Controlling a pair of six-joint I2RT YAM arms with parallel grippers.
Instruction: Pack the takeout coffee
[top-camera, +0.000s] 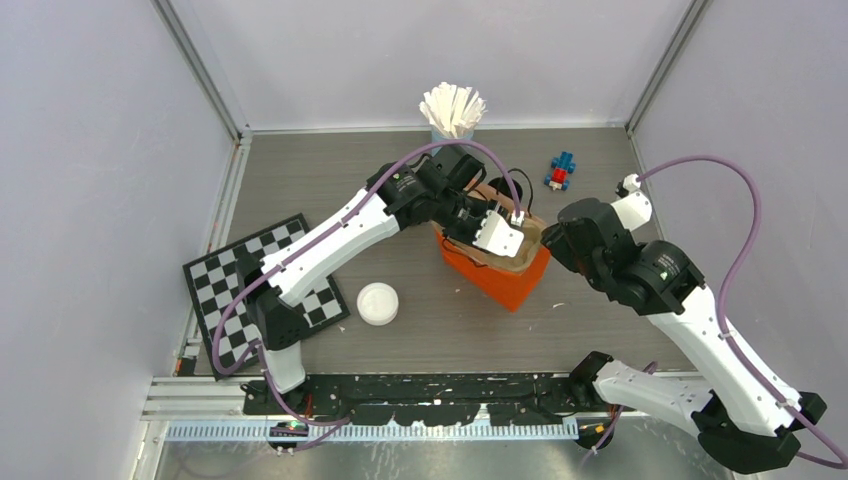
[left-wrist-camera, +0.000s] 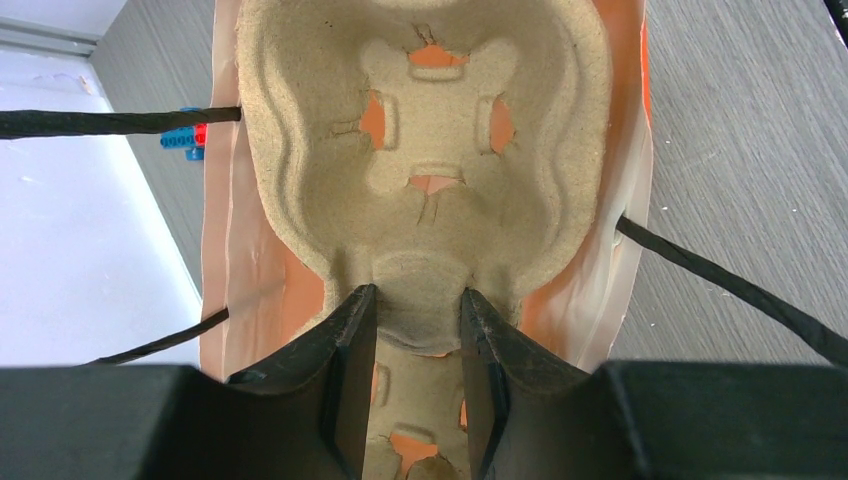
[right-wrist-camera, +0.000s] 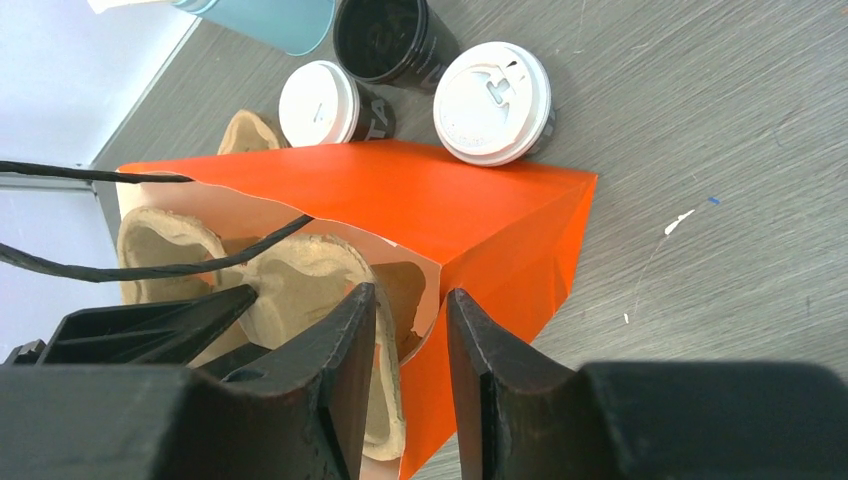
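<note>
L pincer (left-wrist-camera: 418, 292) – clamped, fibrous pulp tray (left-wrist-camera: 330, 130) | R pincer (right-wrist-camera: 410, 290) – apart, astride orange bag (right-wrist-camera: 470, 210)

A checkerboard (top-camera: 262, 290) lies left — behind, a cup of white stirrers (top-camera: 452, 110) and a blue-and-red toy (top-camera: 561, 172).

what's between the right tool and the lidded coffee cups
The orange paper bag stands between the right tool and the lidded coffee cups; the right wrist view shows it.

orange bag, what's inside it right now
A moulded pulp cup carrier sits partway in the orange bag, with the left gripper clamped on its middle bridge. The wells in view hold no cups. The carrier covers the bag's floor.
</note>
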